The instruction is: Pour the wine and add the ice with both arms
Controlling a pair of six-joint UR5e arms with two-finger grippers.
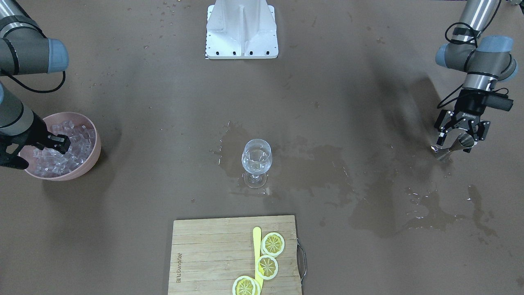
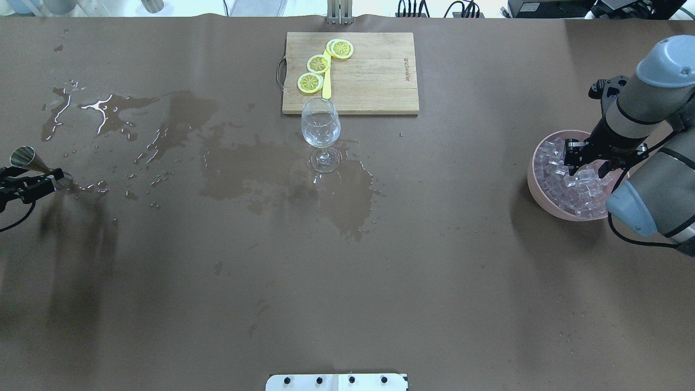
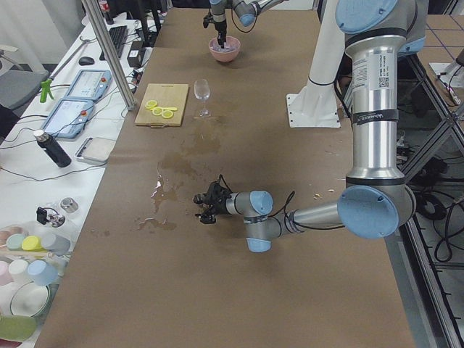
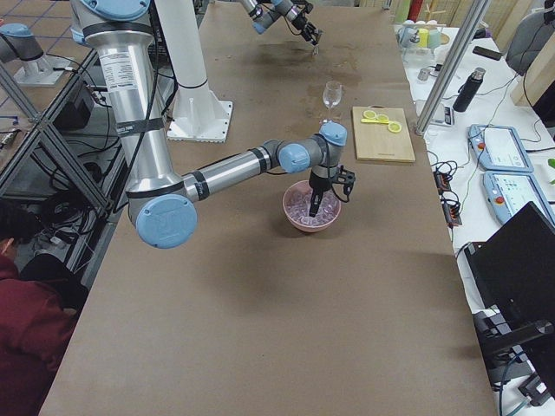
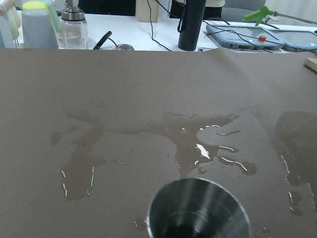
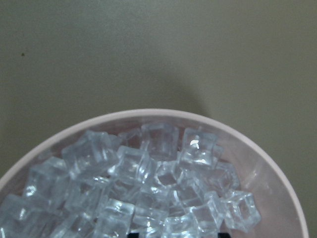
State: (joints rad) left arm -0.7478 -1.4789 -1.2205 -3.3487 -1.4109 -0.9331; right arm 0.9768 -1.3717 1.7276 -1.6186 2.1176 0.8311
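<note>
A wine glass point(image 1: 256, 162) point(image 2: 321, 130) stands mid-table with a small amount of clear wine in it. My left gripper point(image 1: 453, 144) point(image 2: 33, 182) is low over the table's end. It is shut on a steel jigger point(image 1: 464, 140) point(image 2: 24, 157), which it holds tilted. The jigger's open cup fills the bottom of the left wrist view point(image 5: 198, 213). My right gripper point(image 1: 61, 143) point(image 2: 586, 163) is open, with its tips down among the ice cubes point(image 1: 77, 137) point(image 6: 148, 168) in a pink bowl point(image 1: 93, 162) point(image 2: 535, 182) point(image 6: 148, 115).
A wooden cutting board point(image 1: 213, 254) point(image 2: 374, 70) with lemon slices point(image 1: 273, 243) and a yellow knife lies beyond the glass. Spilled liquid point(image 1: 409, 205) point(image 2: 244, 168) point(image 5: 198, 144) spreads between the glass and the jigger. The white arm base point(image 1: 241, 28) stands at the robot's edge.
</note>
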